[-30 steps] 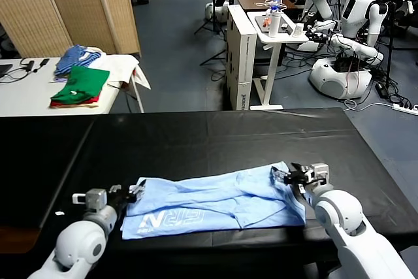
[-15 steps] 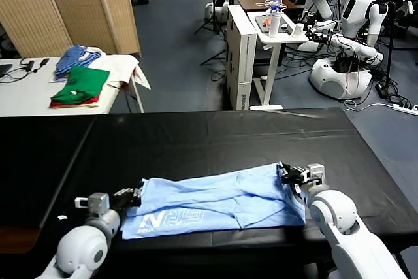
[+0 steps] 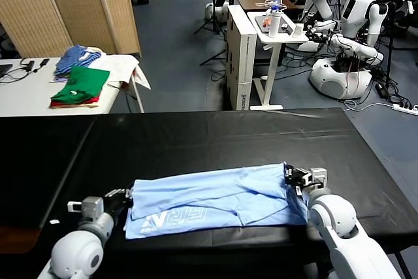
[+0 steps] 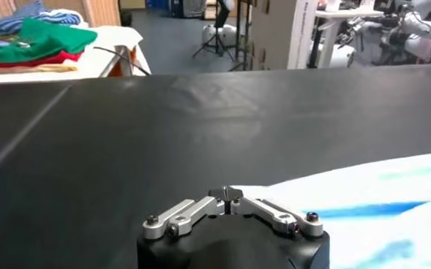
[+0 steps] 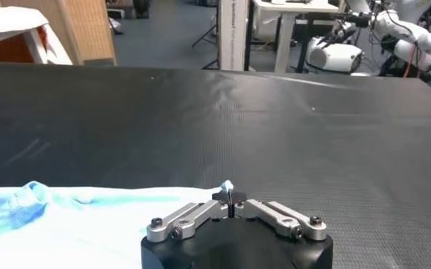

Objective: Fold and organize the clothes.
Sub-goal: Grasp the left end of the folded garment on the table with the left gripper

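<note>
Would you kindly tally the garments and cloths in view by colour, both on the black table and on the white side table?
Pale blue T-shirt on the black table: 1
Green folded garment on the white side table: 1
Red folded garment: 1
Blue striped cloth: 1
White cloth: 1
Total: at least 5

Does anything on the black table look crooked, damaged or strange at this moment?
Nothing looks damaged or spilled. The T-shirt lies slightly wrinkled and a little slanted on the black table, its ends pinched by the left gripper and right gripper.
</note>
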Controlling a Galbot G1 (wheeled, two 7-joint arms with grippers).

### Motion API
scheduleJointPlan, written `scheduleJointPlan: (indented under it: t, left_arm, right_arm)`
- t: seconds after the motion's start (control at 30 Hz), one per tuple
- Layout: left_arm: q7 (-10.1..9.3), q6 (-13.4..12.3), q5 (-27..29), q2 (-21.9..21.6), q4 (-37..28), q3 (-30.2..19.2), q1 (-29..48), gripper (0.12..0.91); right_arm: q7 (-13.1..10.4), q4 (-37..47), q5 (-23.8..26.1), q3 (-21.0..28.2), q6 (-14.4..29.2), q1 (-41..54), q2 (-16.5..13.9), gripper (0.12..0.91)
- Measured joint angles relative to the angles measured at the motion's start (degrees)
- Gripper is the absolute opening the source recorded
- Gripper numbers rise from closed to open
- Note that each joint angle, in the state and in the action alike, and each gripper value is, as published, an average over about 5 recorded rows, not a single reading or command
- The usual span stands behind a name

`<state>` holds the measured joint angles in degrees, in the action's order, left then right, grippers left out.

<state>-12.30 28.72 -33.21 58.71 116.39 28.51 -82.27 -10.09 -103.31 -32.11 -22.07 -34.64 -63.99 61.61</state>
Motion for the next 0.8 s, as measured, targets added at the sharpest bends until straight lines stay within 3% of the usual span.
scheduleJointPlan:
  t: [0.13,0.23,0.33,0.53,0.6,0.67,0.8]
  left_arm:
    - [0.0,0.39,0.35,0.39,0.46,0.2,-0.36,0.147]
    - [-0.07,0.51,1.06,0.78,0.8,0.56,-0.66,0.173]
    - [-0.15,0.08,2.11,1.31,1.05,1.23,-1.08,0.304]
    - [0.02,-1.61,4.71,1.97,1.13,3.25,-2.57,0.681]
    - [0.09,-1.8,4.74,2.27,1.39,4.03,-3.27,0.8]
    - [0.1,-1.74,3.93,2.78,2.01,4.89,-4.18,0.872]
    - [0.29,-1.58,1.78,4.58,4.16,6.73,-6.78,0.905]
  right_arm:
    - [1.86,-0.76,-0.32,-0.52,-0.66,-0.44,-0.17,0.152]
    - [3.67,-1.67,0.02,-1.13,-0.07,-1.11,-0.63,0.261]
    - [4.92,-2.98,0.51,-2.06,1.37,-2.09,-1.24,0.448]
    - [5.44,-6.63,0.47,-4.55,2.54,-4.83,-2.48,0.81]
    - [5.48,-8.22,0.11,-5.66,2.61,-6.0,-2.92,0.877]
    - [5.63,-9.8,-0.28,-6.89,2.77,-7.27,-3.4,0.898]
    - [6.21,-12.2,-0.98,-9.28,3.2,-9.67,-4.44,0.906]
